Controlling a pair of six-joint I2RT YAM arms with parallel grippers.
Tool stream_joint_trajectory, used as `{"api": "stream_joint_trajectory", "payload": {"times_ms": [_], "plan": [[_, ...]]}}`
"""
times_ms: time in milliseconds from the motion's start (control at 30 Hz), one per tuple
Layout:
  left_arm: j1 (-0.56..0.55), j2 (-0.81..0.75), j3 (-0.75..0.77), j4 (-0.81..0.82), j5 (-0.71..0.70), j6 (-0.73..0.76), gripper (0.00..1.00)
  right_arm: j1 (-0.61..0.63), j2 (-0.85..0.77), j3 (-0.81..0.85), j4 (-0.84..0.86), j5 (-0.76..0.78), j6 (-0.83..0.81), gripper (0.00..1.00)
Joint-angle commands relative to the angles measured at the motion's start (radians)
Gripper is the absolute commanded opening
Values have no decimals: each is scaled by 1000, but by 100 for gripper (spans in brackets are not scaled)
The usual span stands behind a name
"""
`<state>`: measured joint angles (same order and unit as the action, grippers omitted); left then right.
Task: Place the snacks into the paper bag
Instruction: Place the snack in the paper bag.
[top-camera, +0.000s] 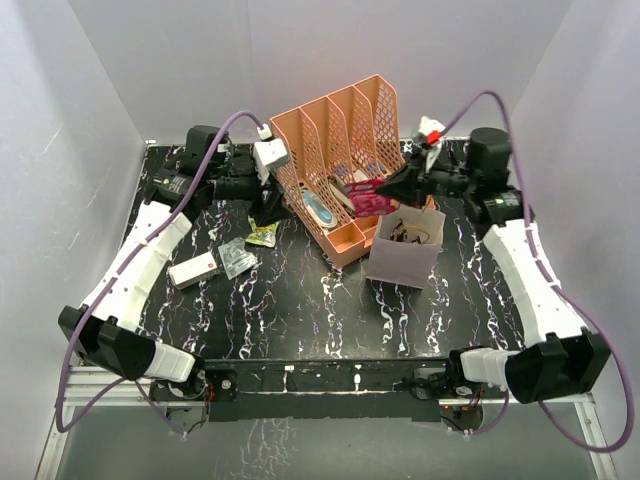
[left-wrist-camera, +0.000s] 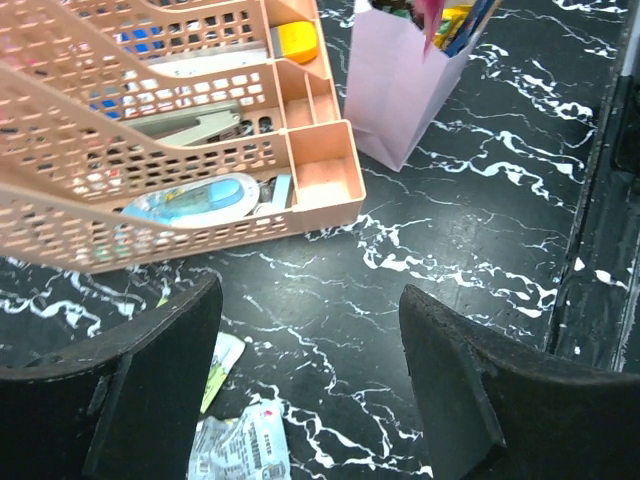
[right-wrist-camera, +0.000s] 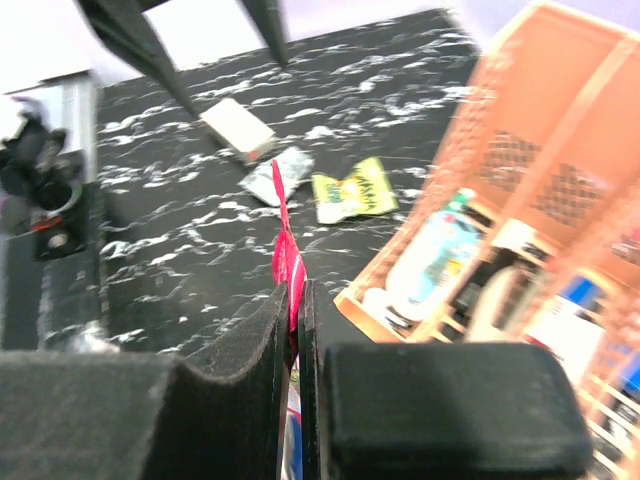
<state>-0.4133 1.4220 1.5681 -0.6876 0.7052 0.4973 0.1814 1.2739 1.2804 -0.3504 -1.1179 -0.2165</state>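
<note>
Left arm (top-camera: 140, 255) stretched forward, left gripper (left-wrist-camera: 310, 330) jaws spread wide; right arm (top-camera: 530, 262) stretched forward, right gripper (right-wrist-camera: 299, 305) pinching red wrapper (right-wrist-camera: 285, 255).

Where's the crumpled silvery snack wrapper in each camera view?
Top external: crumpled silvery snack wrapper left of centre.
Left wrist: the wrapper at the bottom edge, left of centre.
Right wrist: upper middle, beside a yellow-green snack packet.
Shared landmark: peach plastic mesh organiser.

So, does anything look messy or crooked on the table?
Yes. The peach organiser sits crooked, slanted to the table edges. Three snacks lie scattered left of it: a white bar, a clear wrapper, a yellow-green packet. The right gripper pinches a red wrapper.
</note>
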Motion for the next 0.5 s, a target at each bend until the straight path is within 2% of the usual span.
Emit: {"api": "stream_joint_trajectory", "payload": {"times_ms": [0, 200, 467], "plan": [[48, -49, -31, 3, 26, -2, 71, -78, -96, 96, -164, 136, -183, 8], [57, -49, -49, 9, 9, 0, 73, -99, -164, 88, -332, 373, -379, 8], [60, -50, -59, 12, 17, 4, 73, -100, -183, -15, -364, 446, -523, 8]]}}
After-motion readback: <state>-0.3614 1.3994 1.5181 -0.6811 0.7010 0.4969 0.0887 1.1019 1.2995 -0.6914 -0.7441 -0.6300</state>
